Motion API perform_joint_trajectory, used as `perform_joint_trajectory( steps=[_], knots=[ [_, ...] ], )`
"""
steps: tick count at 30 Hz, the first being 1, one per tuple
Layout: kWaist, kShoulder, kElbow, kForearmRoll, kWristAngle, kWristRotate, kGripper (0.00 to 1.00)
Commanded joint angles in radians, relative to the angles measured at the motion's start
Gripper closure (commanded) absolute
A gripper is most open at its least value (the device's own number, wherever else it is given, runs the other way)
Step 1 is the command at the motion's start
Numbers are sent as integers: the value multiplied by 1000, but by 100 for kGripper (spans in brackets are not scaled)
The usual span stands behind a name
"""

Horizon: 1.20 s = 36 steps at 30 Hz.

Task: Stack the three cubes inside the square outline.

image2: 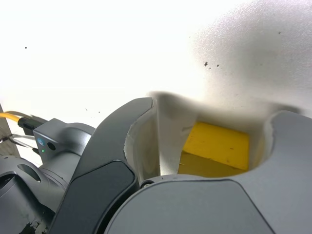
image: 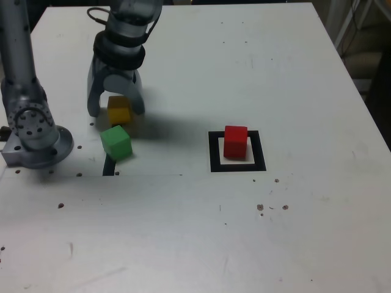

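The yellow cube (image: 119, 112) sits on the white table between the fingers of my gripper (image: 116, 108), which reaches down over it. In the wrist view the yellow cube (image2: 217, 146) lies inside the gripper (image2: 214, 122); one finger is close against it and a strip of table shows between it and the other finger. Just in front of the yellow cube, nearly touching it, stands the green cube (image: 116, 142). The red cube (image: 235, 140) stands inside the square outline (image: 215, 154) toward the exterior view's right.
The arm's round grey base (image: 36, 143) is bolted at the exterior view's left edge. A thin black strip (image: 110, 166) lies just in front of the green cube. The white table (image: 201, 232) stretches wide in front; its far and right edges are in view.
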Motion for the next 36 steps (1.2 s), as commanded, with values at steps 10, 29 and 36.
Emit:
perform_joint_trajectory(
  steps=[10, 29, 36],
  knots=[
    [3, 5, -10, 2, 3, -1, 67],
    [-52, 0, -116, 110, 5, -4, 67],
    [-140, 0, -262, 232, -12, -24, 67]
  ],
)
